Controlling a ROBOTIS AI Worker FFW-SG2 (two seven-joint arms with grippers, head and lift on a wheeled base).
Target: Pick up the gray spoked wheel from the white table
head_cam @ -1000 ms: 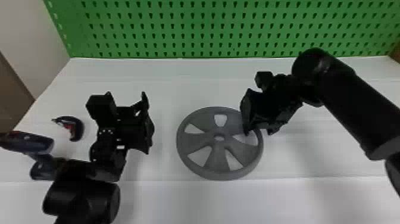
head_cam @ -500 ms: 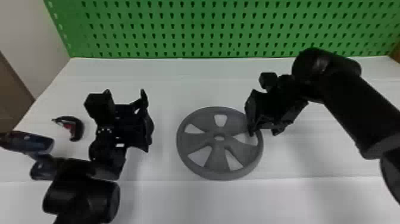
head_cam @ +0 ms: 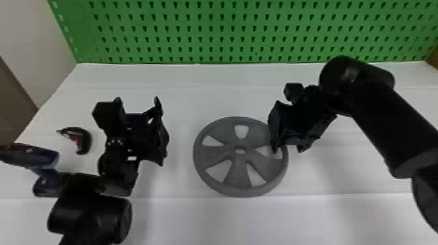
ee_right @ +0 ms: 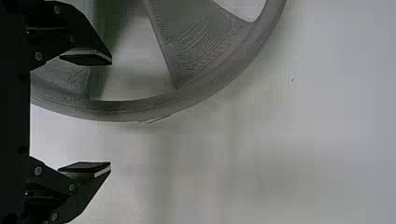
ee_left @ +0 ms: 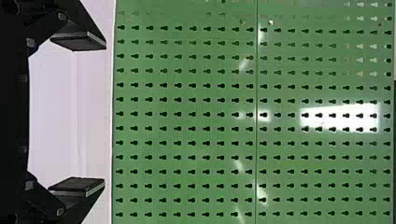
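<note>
We hold right gripper (head_cam: 288, 150) part open; gray wheel (head_cam: 237, 171) partly beneath one finger, contact we cannot tell.

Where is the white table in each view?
Head view: the table lies below the green pegboard.
Left wrist view: behind the left pincer, beside the pegboard.
Right wrist view: around the gray wheel.
Landmarks: head and left wrist share the pegboard; head and right wrist, the wheel.

No legible text, labels, brands, numbers or signs on anything, in the head view or either wrist view.
</note>
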